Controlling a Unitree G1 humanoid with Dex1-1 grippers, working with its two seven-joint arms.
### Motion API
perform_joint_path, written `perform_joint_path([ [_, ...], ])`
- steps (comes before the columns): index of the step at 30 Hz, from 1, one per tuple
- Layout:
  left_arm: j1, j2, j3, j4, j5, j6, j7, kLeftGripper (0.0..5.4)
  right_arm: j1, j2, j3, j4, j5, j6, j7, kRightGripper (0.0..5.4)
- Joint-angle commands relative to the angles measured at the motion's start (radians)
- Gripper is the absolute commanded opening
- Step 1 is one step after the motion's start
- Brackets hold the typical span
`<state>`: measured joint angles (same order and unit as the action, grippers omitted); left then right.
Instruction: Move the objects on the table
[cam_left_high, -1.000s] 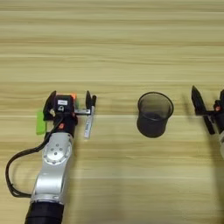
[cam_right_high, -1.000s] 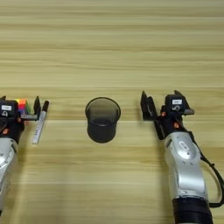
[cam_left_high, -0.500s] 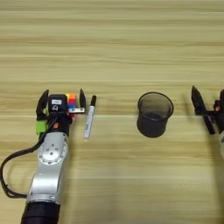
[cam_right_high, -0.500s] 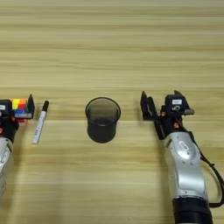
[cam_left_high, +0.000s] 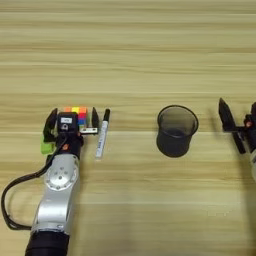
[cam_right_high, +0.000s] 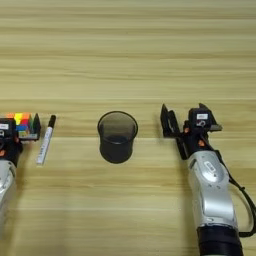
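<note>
My left gripper (cam_left_high: 72, 116) stands open at the left of the table (cam_left_high: 128, 55), one finger on each side of the small multicoloured puzzle cube (cam_left_high: 76, 111), with a gap on both sides. A flat green bar (cam_left_high: 46, 147) pokes out from under that arm's left side. The white marker (cam_left_high: 102, 140) with its black cap lies just right of the right finger, pointing away from me. In the middle stands the black mesh cup (cam_right_high: 117, 136), upright. Right of the cup, my right gripper (cam_right_high: 184, 118) rests open with nothing between its fingers.
A black cable (cam_left_high: 14, 192) loops out from the left arm near the table's front left. Another cable (cam_right_high: 246, 210) runs along the right arm. Bare wood planks stretch across the far half of the table.
My left gripper has shifted left, off the marker, and now straddles the puzzle cube. The marker lies unmoved beside it. The cup and the right arm have not moved.
</note>
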<state>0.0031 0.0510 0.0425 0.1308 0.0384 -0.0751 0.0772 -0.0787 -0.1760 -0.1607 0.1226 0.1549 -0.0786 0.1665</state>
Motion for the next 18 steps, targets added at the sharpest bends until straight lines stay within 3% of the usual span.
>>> perform_joint_path([
  [1,-0.008,0.004,0.011,0.017,0.005,0.002,0.007,5.38,-0.003,0.003,0.003,-0.011,-0.001,-0.001,0.001,5.40],
  [18,-0.009,0.005,0.012,0.037,0.010,0.001,0.000,5.38,0.001,0.007,0.006,-0.022,-0.001,0.001,-0.001,5.40],
])
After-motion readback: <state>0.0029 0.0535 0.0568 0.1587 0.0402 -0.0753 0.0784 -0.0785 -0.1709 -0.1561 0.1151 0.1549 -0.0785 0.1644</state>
